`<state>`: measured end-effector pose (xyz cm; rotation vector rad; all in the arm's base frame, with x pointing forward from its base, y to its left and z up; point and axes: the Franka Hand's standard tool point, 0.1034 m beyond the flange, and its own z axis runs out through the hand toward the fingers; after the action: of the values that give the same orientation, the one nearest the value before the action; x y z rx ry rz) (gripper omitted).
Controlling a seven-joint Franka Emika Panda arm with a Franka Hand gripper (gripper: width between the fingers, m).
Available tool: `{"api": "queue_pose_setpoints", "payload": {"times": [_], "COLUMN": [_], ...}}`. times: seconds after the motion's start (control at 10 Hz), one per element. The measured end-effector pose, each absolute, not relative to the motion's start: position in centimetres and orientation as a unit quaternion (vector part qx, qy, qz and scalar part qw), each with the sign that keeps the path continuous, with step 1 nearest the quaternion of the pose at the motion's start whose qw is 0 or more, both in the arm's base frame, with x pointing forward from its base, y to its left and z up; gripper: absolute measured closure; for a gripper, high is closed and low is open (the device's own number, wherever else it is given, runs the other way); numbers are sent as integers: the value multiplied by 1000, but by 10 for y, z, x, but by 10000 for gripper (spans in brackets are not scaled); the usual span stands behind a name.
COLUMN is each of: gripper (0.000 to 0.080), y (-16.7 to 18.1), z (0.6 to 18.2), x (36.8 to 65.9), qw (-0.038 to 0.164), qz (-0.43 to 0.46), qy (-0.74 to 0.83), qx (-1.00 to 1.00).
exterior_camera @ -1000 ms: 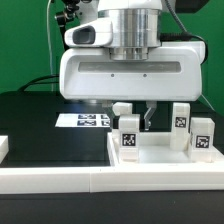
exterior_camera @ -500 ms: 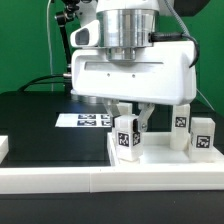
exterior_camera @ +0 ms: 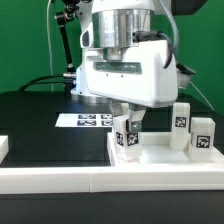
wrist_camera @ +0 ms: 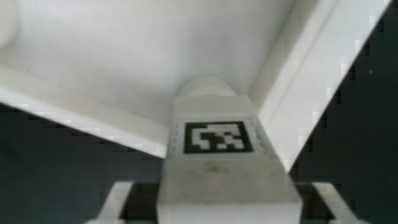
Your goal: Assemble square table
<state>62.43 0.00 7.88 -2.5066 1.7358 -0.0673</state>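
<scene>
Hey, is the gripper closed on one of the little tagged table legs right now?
Yes, the wrist view shows the tagged leg clamped between the gripper fingers, standing at a corner of the tabletop.

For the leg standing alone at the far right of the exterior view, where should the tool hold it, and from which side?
Grip the upright leg near its top, coming from above, with the fingers on its two side faces. It stands free on the tabletop, its tag faces the camera, and its neighbour stands apart, which probably leaves room.
</scene>
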Motion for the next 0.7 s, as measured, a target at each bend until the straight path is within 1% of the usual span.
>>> {"api": "queue_pose_setpoints", "payload": {"times": [0.4, 0.7], "gripper": [509, 509], "y": [1, 4], "z": [78, 77], "x": [623, 623], "qw": [51, 57], "qz": [-11, -1], "qy": [698, 764], "qx": [-714, -643]}}
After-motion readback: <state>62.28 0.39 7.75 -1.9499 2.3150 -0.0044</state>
